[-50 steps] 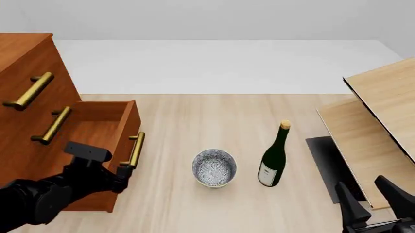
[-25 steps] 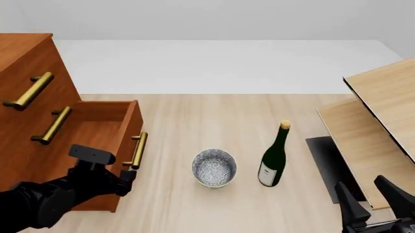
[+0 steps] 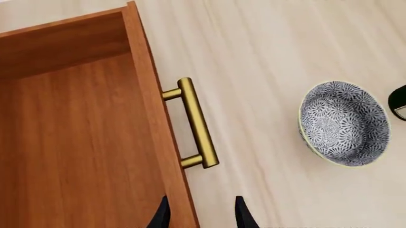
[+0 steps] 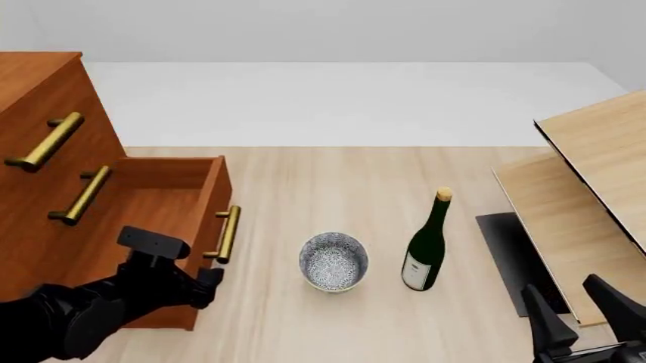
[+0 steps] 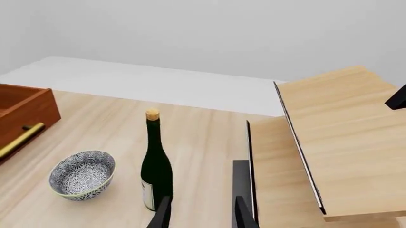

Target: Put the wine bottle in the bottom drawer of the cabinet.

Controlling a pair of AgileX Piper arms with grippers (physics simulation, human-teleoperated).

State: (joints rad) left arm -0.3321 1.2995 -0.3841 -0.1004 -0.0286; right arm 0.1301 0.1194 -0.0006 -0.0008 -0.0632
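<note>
Wine bottle (image 4: 426, 249) stands upright on the worktop (image 4: 333, 181), ahead and left of our spread right claw (image 4: 580, 306), while our left claw (image 4: 197, 283) straddles the bottom drawer (image 4: 162, 204) front, closure uncertain; a careless sideways reach could topple it.

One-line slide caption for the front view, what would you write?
Left gripper at the open bottom drawer's front; wine bottle upright beside the patterned bowl, right gripper open nearby.

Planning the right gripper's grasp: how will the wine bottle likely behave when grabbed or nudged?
The wine bottle stands upright, tall on a narrow base, so a high nudge would probably tip it. Its round body would likely roll once down. It looks like smooth, rigid glass, possibly slippery.
</note>
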